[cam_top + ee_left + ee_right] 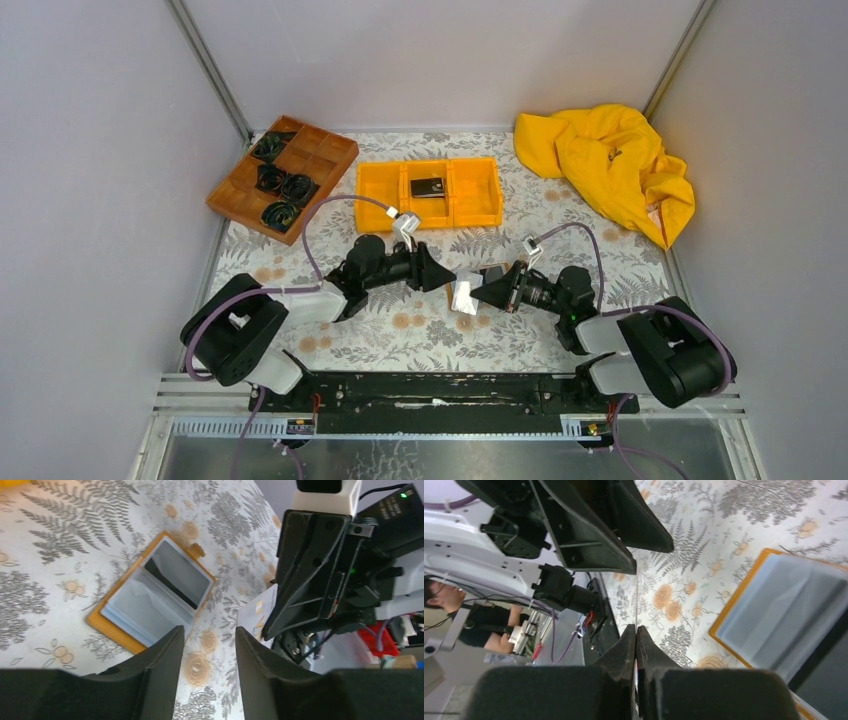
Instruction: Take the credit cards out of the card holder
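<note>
Your right fingers (624,647) are pressed together on a pale card (260,611). In the right wrist view the card shows only as a thin edge rising from between the tips. From the left wrist view you see its face at centre right of the frame, whitish with small gold marks, pinched at one end. You cannot tell whether it touches the table (400,330).

Your left fingers (162,655) are spread apart with nothing between them. They point toward the card from the opposite side, close to it but apart from it.

The card holder (155,592) lies open and flat on the table just beside the right fingers, with its orange-tan cover underneath and its grey-blue pockets facing up. The half nearer the top of the left wrist frame shows a dark rectangle. You cannot tell whether that is a card.

In the top view the card sits at the centre of the frame, and the holder is just up and right of it, partly hidden by the right arm.

Farther up, an orange bin (372,192) holds a black card (427,187) in its middle compartment. A wooden tray (325,162) sits at upper left and a yellow cloth (610,165) at upper right.
</note>
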Available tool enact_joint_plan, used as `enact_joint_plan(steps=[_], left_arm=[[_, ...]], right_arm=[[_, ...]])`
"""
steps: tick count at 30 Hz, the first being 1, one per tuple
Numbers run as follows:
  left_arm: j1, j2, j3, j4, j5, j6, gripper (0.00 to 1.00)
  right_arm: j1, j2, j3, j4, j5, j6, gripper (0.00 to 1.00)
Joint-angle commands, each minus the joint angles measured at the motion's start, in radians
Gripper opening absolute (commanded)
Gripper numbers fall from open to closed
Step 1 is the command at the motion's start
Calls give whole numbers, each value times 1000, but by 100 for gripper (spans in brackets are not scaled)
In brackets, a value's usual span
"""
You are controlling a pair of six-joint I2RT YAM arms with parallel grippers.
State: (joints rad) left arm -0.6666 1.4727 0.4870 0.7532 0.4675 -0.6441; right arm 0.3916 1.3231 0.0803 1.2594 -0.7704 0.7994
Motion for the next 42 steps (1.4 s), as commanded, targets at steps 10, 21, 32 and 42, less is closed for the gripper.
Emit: enact_joint_plan(steps=[10, 21, 32, 42], left_arm=[[3, 28, -13, 212, 180, -17, 44], [2, 60, 1, 217, 212, -24, 39], [4, 60, -11, 251, 197, -48, 0], [24, -14, -71, 284, 110, -71, 0]], right_arm=[[-3, 226, 35, 432, -162, 172, 0], [-2, 225, 37, 433, -173, 175, 0], [-2, 230, 35, 431, -154, 171, 23], [-3, 240, 35, 431, -145, 173, 31]])
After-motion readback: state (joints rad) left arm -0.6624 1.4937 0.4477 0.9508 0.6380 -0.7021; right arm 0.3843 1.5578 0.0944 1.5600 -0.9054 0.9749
